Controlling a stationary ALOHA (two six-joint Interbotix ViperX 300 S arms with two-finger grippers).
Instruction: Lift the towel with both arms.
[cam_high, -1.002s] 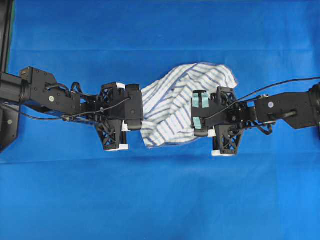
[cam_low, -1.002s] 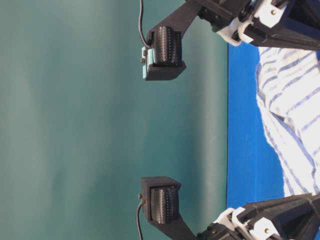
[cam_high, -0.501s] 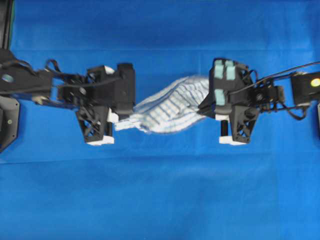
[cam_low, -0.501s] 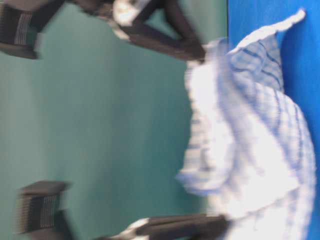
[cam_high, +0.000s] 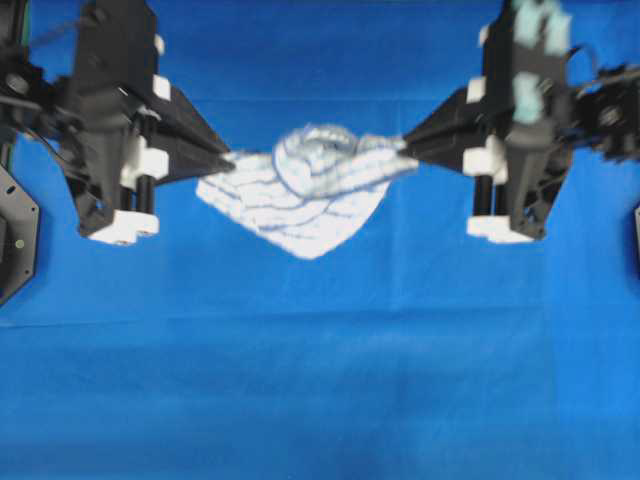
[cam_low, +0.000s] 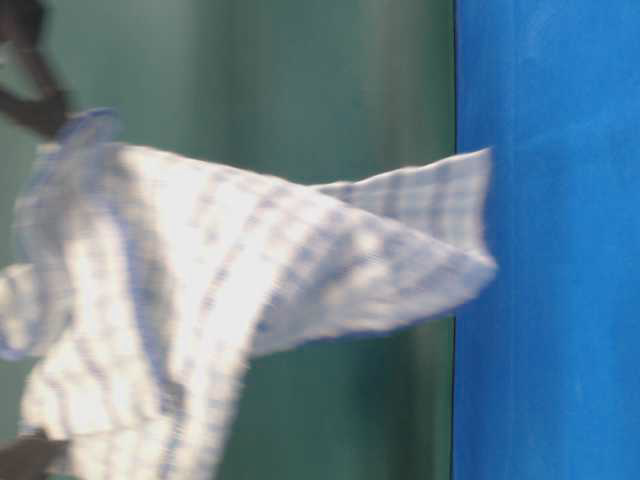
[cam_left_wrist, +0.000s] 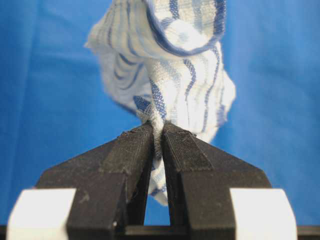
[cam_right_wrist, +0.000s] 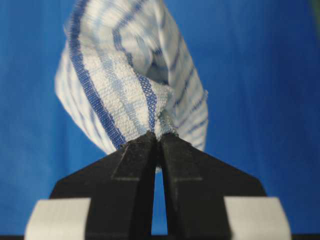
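Towel (cam_high: 305, 195) now aloft between arms

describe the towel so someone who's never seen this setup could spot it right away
Start with the big plain blue tablecloth that fills the overhead view. Above its middle, two black grippers, left and right, face each other, and the towel hangs bunched between their tips. It is the only striped thing: white cloth with blue lines.

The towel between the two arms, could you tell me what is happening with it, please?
Both arms hold the towel up between them. The left end effector is shut on one bunched edge, and the right end effector is shut on the opposite edge. The cloth sags in the middle. In the table-level view most of it hangs clear of the blue tablecloth, with one corner at its edge.
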